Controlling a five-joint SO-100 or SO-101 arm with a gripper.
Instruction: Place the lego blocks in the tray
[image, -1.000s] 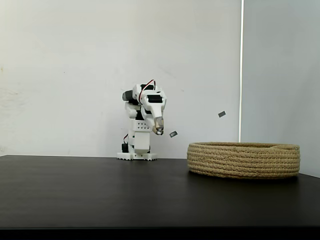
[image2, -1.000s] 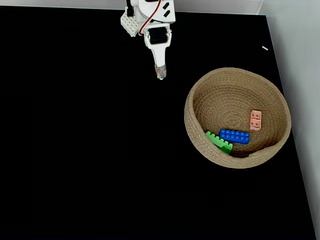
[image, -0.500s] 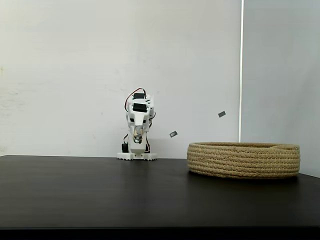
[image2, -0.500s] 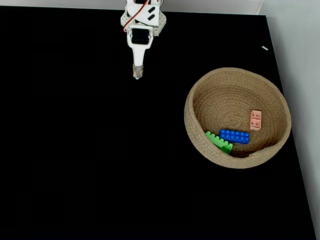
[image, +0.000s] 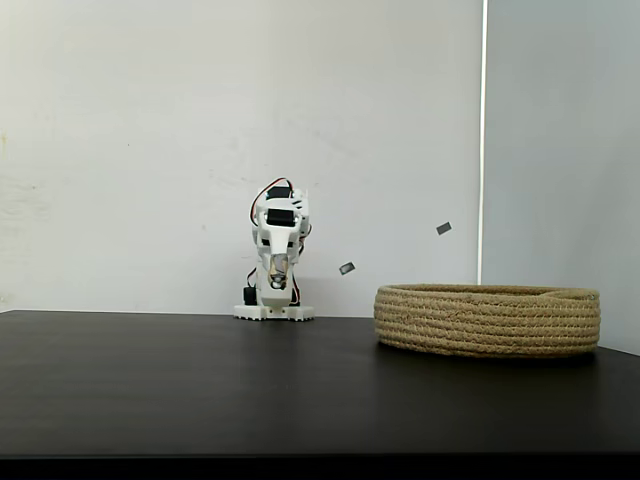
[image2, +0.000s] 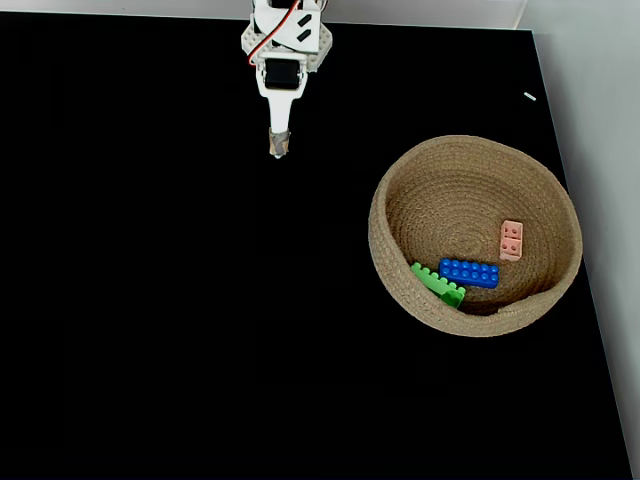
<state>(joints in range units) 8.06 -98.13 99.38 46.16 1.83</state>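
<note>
I see all three lego blocks (image2: 470, 272) lying inside the tray (image2: 400, 190), blue touching green, pink just apart. My gripper (image2: 278, 146) hangs closed and empty, well apart from the tray.

tray (image2: 392, 200) right of arm (image2: 283, 60) in the top-down fixed view, three lego blocks (image2: 470, 272) in tray's near-right part, gripper (image2: 277, 146) over table (image2: 150, 300), well apart from tray
</note>
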